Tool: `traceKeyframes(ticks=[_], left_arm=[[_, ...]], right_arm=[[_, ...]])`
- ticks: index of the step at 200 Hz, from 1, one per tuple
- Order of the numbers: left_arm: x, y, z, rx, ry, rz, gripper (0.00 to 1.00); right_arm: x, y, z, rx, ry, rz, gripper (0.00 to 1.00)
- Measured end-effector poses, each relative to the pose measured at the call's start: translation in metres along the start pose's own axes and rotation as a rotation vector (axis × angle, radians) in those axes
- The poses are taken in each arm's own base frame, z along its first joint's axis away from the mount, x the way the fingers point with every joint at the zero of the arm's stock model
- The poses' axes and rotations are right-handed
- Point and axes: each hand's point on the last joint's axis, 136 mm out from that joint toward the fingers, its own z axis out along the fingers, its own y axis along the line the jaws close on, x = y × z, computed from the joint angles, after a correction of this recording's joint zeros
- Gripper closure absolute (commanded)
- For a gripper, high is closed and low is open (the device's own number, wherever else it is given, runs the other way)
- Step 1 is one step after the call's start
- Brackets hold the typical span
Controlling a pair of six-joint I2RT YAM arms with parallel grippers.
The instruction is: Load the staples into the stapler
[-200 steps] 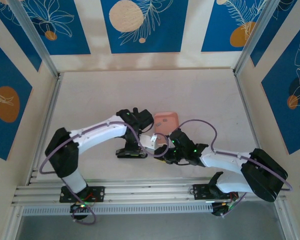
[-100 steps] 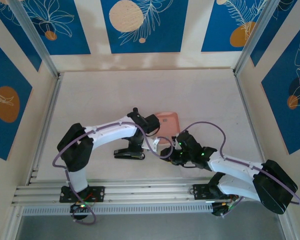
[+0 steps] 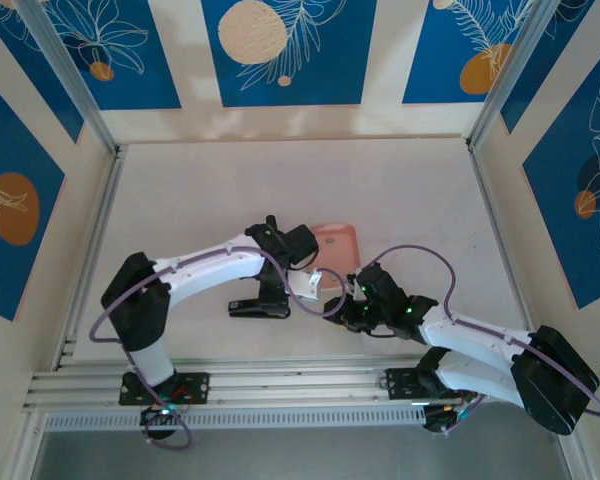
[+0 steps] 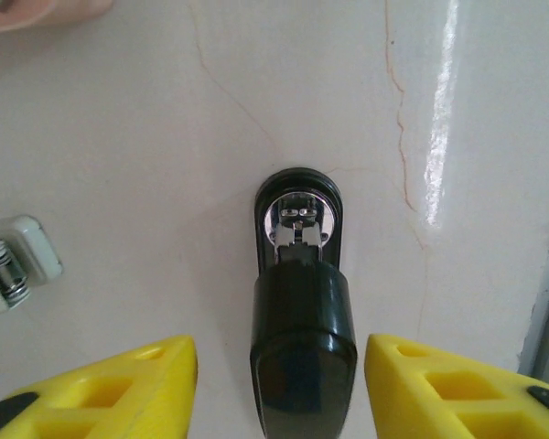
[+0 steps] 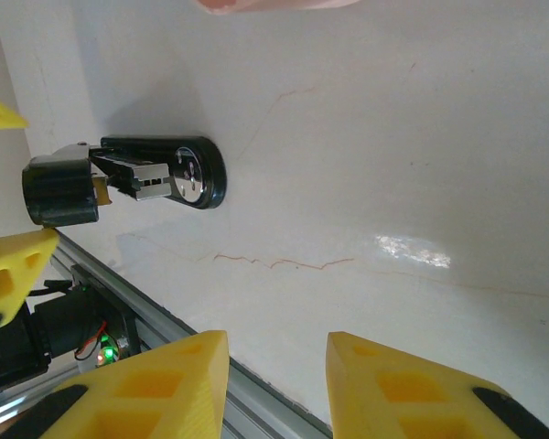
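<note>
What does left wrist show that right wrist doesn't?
Left wrist: stapler end-on inside the open left gripper, touching neither finger; a white sprung part beside it. Right wrist: stapler side-on, open right gripper, metal rail at the table edge. Both: stapler, pink tray edge, tabletop.

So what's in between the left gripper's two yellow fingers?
The stapler sits there, in the left wrist view, a strip of bare table either side of it.
</note>
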Motion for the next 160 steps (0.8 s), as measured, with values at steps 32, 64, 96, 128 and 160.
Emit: traceKeyframes(ticks=[32,64,96,128,160], left_arm=[[0.003,-0.006,-0.003,0.005,-0.017,0.001,0.56],[0.005,-0.008,0.001,0.013,-0.013,0.002,0.57],[0.001,-0.007,0.008,0.023,-0.015,0.016,0.70],[-0.001,-0.008,0.011,0.036,-0.019,0.025,0.77],[-0.001,-0.008,0.016,0.047,-0.014,0.025,0.80]], right_arm=[[0.000,0.000,0.000,-0.001,0.000,-0.003,0.65],[0.000,0.000,0.000,-0.001,-0.001,-0.004,0.65],[0.000,0.000,0.000,0.000,-0.001,-0.004,0.65],[-0.001,0.000,-0.001,0.001,-0.004,-0.005,0.65],[-0.002,-0.001,-0.001,0.002,-0.008,-0.008,0.65]])
